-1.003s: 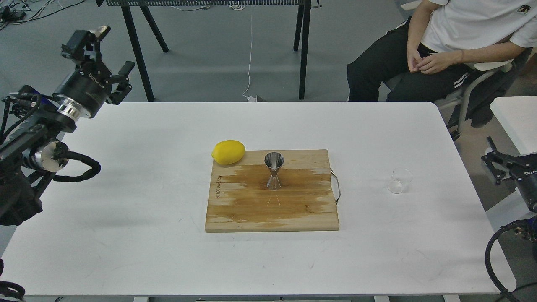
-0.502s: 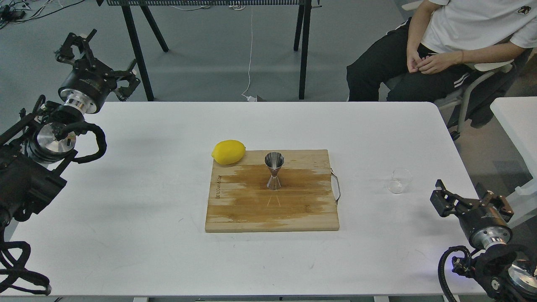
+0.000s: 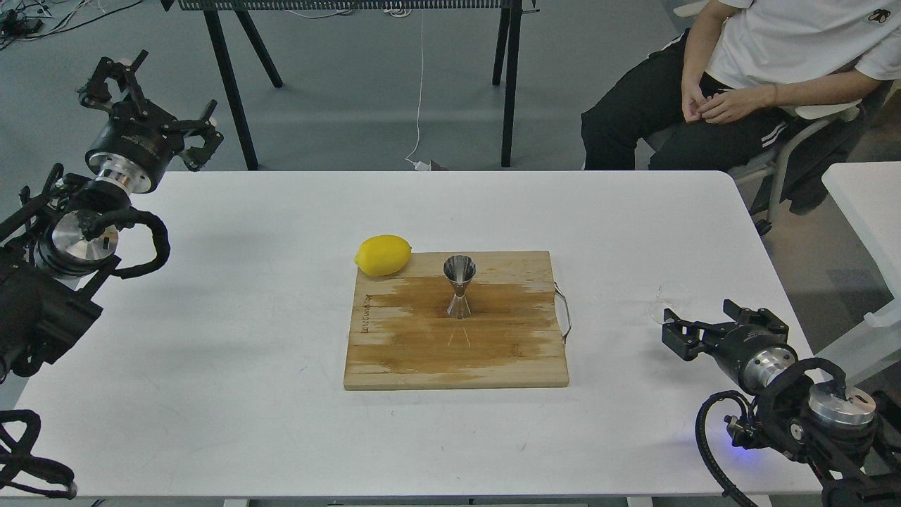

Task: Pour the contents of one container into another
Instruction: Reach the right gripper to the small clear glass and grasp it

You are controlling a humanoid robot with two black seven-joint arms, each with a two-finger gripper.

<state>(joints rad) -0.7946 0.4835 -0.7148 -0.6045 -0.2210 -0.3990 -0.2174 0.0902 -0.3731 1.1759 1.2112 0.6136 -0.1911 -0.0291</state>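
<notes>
The clear glass beaker (image 3: 673,296) stands on the white table (image 3: 246,317) to the right of the board, faint against the surface. My right gripper (image 3: 718,322) is open and sits just in front and to the right of the beaker, one finger reaching close beside its base; nothing is held. The shiny steel jigger (image 3: 459,285) stands upright in the middle of the wooden cutting board (image 3: 422,352). My left gripper (image 3: 151,98) is open and empty, raised above the table's far left corner, well away from both.
A yellow lemon (image 3: 383,255) lies at the board's back left corner. A person (image 3: 746,70) sits on a chair beyond the table's far right corner. Another white table (image 3: 869,201) stands to the right, and a black-legged stand (image 3: 507,84) behind.
My right arm has swung in from the right edge and moved left and down to the beaker. My left gripper has turned and shifted slightly left, staying open.
</notes>
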